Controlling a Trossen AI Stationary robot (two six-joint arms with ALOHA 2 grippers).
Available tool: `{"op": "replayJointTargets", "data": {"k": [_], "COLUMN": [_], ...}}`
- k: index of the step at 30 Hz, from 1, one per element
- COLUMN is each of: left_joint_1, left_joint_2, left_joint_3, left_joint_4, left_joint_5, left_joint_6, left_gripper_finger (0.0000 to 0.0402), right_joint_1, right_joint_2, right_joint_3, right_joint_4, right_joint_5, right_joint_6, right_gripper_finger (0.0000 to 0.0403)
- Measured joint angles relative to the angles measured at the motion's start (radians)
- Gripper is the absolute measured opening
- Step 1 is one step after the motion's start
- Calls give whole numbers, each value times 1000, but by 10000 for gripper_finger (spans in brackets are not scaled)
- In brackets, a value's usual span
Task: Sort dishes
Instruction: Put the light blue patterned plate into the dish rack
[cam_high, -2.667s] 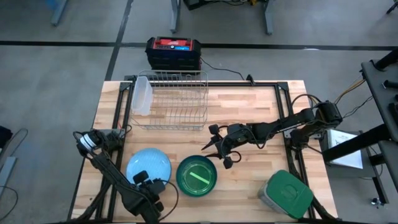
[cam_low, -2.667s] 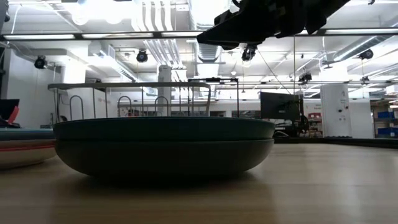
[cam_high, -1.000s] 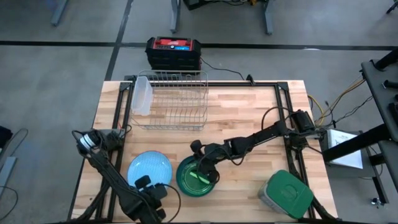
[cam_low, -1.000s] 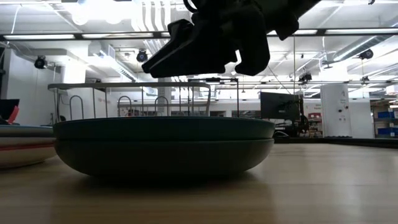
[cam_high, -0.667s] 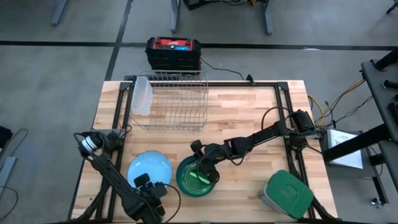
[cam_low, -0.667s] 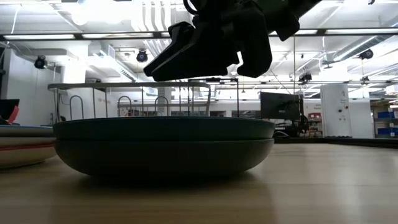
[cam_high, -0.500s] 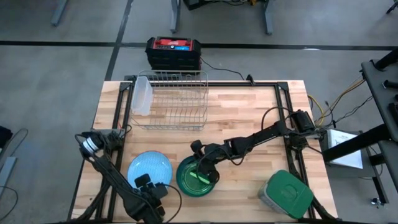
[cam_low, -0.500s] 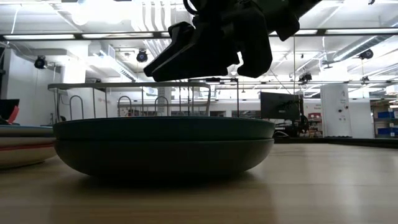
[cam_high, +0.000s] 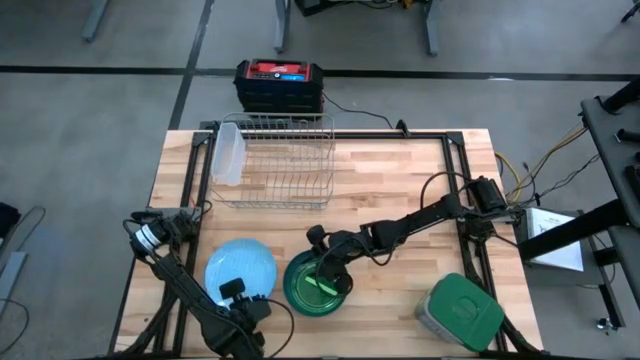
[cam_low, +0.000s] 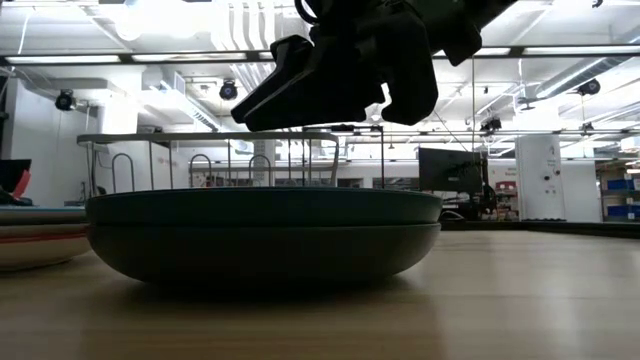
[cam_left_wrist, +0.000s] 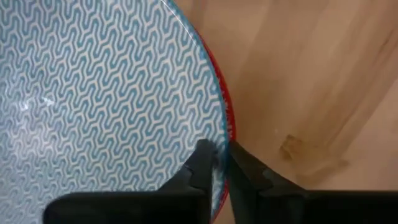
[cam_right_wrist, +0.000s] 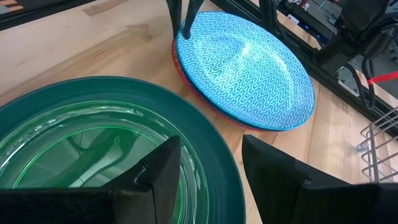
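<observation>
- Left gripper (cam_left_wrist: 217, 163), lower left of the high view, is clenched on the light blue patterned plate's (cam_high: 240, 267) rim.
- Right gripper (cam_right_wrist: 208, 168) hovers above the dark green bowl, fingers parted, not gripping it.

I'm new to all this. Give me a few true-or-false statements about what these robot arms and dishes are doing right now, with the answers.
1. The left gripper is shut on the rim of the light blue plate. True.
2. The right gripper stands over the rim of the dark green bowl. True.
3. The wire rack is full of plates. False: no plate or bowl stands in it.
4. The light blue plate lies inside the dark green bowl. False: they lie side by side on the table.
5. The green-lidded container sits in the rack. False: it rests near the table's front right corner.
</observation>
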Motion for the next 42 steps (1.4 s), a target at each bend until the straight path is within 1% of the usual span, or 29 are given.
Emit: {"op": "replayJointTargets", "data": {"k": [6, 11, 16, 21, 26, 28, 30, 33, 39, 42], "left_joint_1": [2, 4, 7, 18, 24, 27, 29, 29, 26, 26], "left_joint_2": [-5, -13, -26, -42, -44, -44, -46, -47, -47, -47], "left_joint_3": [55, 94, 102, 102, 102, 102, 101, 86, 82, 81], "left_joint_4": [18, 6, 0, -14, -98, -99, -102, -97, -64, -40], "left_joint_5": [8, -2, -31, -79, -79, -48, -23, -4, -2, -10], "left_joint_6": [34, 37, 37, 41, -12, -14, -27, -54, -77, -77], "left_gripper_finger": [1, 2, 2, 1, 1, 4, 16, 47, 124, 154], "right_joint_1": [0, 0, 11, 38, 40, 37, 34, 35, 35, 35], "right_joint_2": [0, 0, 0, 0, -1, -1, -1, -1, -1, -1], "right_joint_3": [0, 0, 0, 0, 0, 0, 0, 0, 0, 0], "right_joint_4": [1, 6, 44, 90, 116, 121, 121, 121, 121, 121], "right_joint_5": [-6, -39, -57, -55, -50, -50, -49, -49, -49, -50], "right_joint_6": [-4, -7, -39, -99, -104, -94, -88, -86, -62, -57], "right_gripper_finger": [165, 157, 152, 166, 184, 189, 191, 192, 192, 191]}}
